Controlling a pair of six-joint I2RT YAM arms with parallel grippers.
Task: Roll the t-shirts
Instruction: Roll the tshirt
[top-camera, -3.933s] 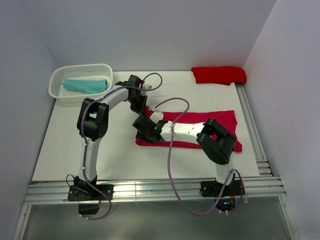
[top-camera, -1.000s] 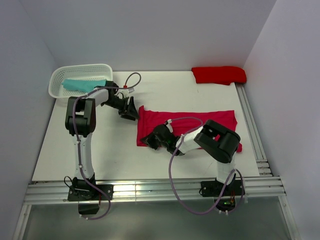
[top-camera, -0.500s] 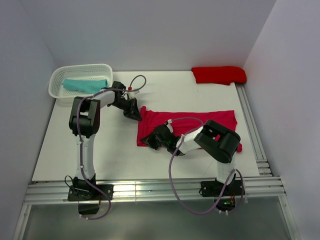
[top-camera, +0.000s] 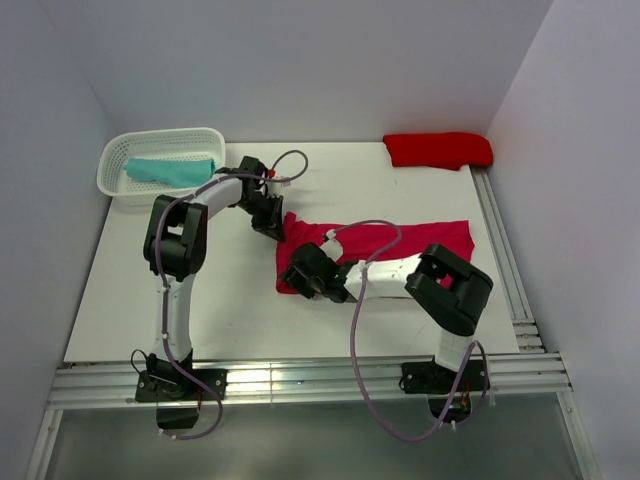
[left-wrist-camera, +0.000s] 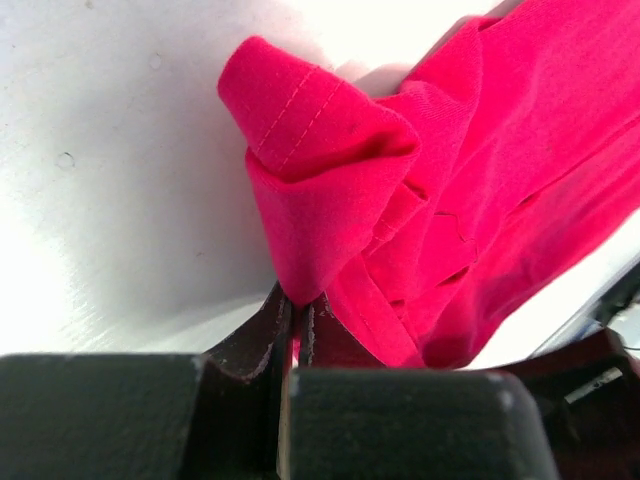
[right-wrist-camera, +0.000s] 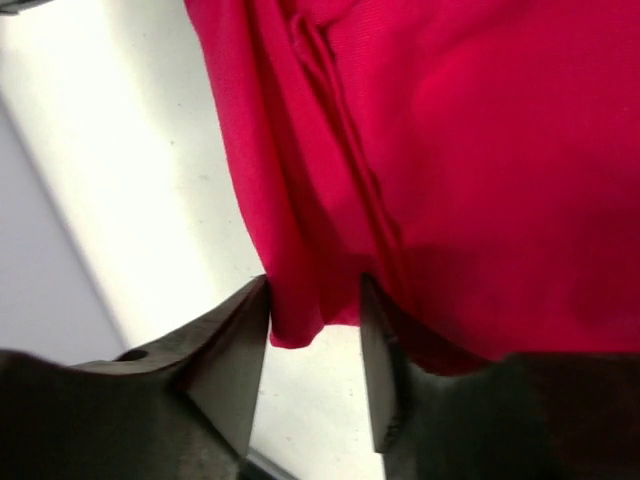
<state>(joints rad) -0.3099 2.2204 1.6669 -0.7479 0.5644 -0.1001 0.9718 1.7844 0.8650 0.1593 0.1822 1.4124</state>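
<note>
Crimson t-shirt (top-camera: 400, 245): laid on the table (top-camera: 150, 300) as a long folded strip, right of the middle.
Long axis: run left to right in the overhead view, with the short ends facing the side walls.
Left gripper (top-camera: 272, 226): set at the far-left corner of the strip and clenched on it. In the wrist view a doubled-over hem is seen pinched between the closed fingertips, puckered up off the table.
Right gripper (top-camera: 297, 275): set at the near-left corner. Its jaws are spread, and the hem corner is seen lying in the gap between them, straddled rather than pinched.
Relation that matters: both tools are placed on the same short left edge, one at each corner, and nearly all of the cloth lies to the robot's right of them.
Judged step: a roll started at the left end is expected to travel right along the long axis. The near corner is judged not yet secured, so an even start is not assured.
Teal t-shirt (top-camera: 170, 170): kept in the white basket (top-camera: 112, 172) at the far left.
Scarlet t-shirt (top-camera: 438, 150): bundled at the far right corner, well apart from both arms.
</note>
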